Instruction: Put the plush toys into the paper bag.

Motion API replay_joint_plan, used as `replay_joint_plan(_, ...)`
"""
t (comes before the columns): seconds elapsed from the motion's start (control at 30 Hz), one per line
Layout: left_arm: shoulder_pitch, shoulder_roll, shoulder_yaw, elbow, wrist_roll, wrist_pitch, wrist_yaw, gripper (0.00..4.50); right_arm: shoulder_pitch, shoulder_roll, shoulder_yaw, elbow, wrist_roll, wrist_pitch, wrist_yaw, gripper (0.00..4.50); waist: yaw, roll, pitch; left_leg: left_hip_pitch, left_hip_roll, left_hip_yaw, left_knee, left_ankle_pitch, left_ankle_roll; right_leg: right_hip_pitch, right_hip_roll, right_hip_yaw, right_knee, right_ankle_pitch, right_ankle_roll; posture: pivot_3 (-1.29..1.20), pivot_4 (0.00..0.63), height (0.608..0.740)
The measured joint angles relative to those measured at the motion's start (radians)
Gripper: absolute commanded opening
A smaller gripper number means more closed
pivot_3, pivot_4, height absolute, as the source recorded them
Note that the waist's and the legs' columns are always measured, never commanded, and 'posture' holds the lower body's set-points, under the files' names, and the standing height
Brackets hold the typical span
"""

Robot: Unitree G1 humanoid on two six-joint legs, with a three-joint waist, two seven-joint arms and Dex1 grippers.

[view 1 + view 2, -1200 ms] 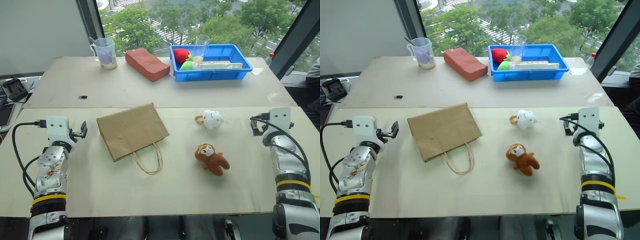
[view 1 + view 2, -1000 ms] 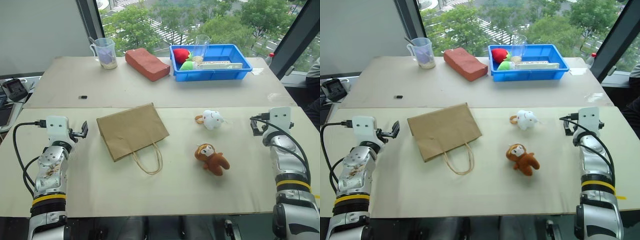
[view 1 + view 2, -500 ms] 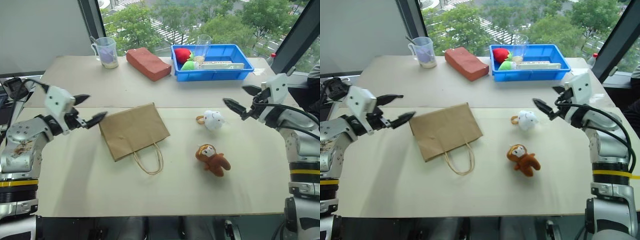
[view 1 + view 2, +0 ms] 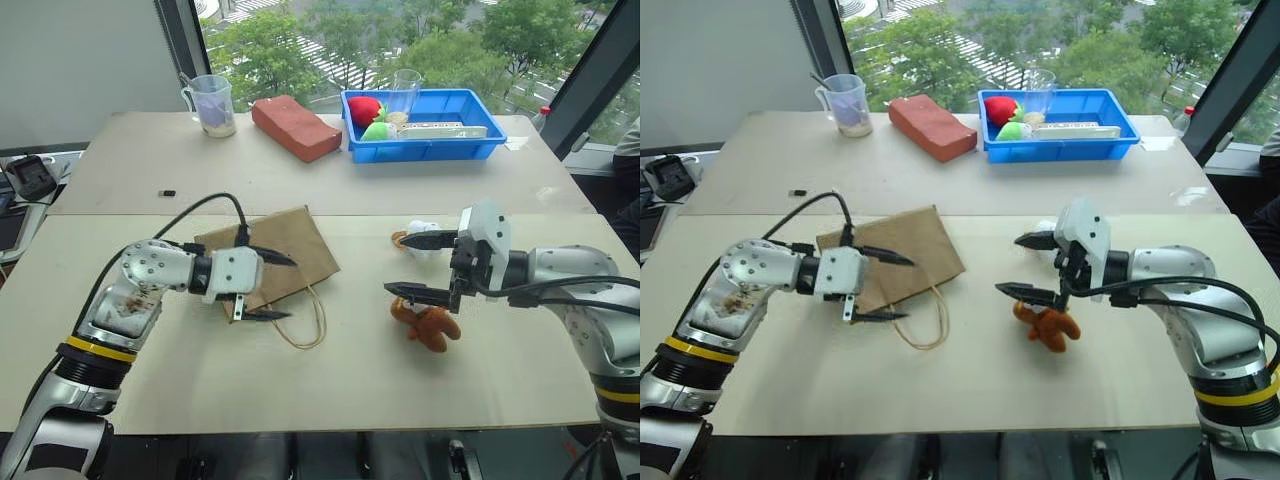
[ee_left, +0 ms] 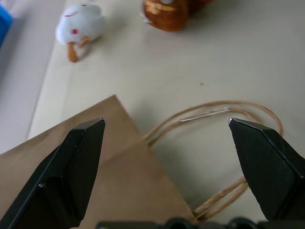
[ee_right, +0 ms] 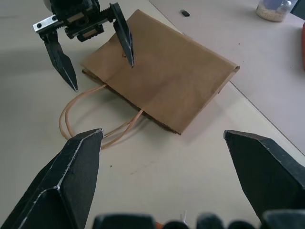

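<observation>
Two grippers, both spread wide and empty, face each other across the near table point(image 4: 330, 390). The left gripper point(image 4: 275, 287) hangs over the mouth end of the paper bag point(image 4: 290, 250), one finger above the brown panel and the other above the cord handles point(image 4: 305, 325). The bag lies flat and closed, its long axis running from the near left corner toward the far right, so that the mouth and handles point toward the near edge of the table. The right gripper point(image 4: 415, 265) points toward the bag with its fingers stacked one above the other: the upper finger lies across the white plush toy point(image 4: 425, 240), the lower one just beyond the head of the brown monkey toy point(image 4: 428, 325). Both toys rest on the table to the right of the bag, the white one farther back, the monkey nearer; neither is held. The right arm is clearly the nearer to both toys, the left arm to the bag's opening. The coming move probably turns on this division: the left gripper lifting the mouth edge open, the right gripper dropping onto a toy lying directly beneath its fingers
</observation>
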Motion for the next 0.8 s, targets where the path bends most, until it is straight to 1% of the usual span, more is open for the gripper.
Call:
replay_joint_plan(0.17,-0.007,-0.013,-0.032,0.063,0.036,-0.102,-0.042,4.42,0.021,-0.005,0.000,-0.038,0.007,0.025,-0.003,4.50,0.003,0.000,0.000,0.000,0.000,0.000,0.001,0.000,0.000,0.000,0.000,0.000,0.000,0.000,0.000,0.00,0.150,0.740)
replay_joint_plan(0.3,-0.041,-0.026,-0.036,0.138,0.055,-0.171,-0.045,4.42,0.028,-0.005,-0.001,-0.059,0.021,0.032,-0.011,4.50,0.007,0.000,0.000,0.000,0.000,0.000,0.002,0.000,0.000,0.000,0.000,0.000,0.001,0.000,0.000,0.00,0.150,0.740)
replay_joint_plan(0.6,-0.108,-0.022,-0.035,0.289,0.088,-0.281,-0.050,4.42,0.041,-0.006,-0.001,-0.056,0.021,0.032,-0.011,4.50,0.011,0.000,0.000,0.000,0.000,0.000,0.002,0.000,0.000,0.000,0.001,0.000,0.001,0.000,0.000,0.00,0.150,0.740)
replay_joint_plan(0.8,-0.111,-0.015,-0.035,0.325,0.091,-0.306,-0.058,4.42,0.041,-0.007,-0.001,-0.055,0.021,0.032,-0.005,4.50,0.012,0.000,0.000,0.000,0.000,-0.001,0.003,0.000,0.000,0.000,0.001,0.000,0.001,0.000,0.000,0.00,0.150,0.740)
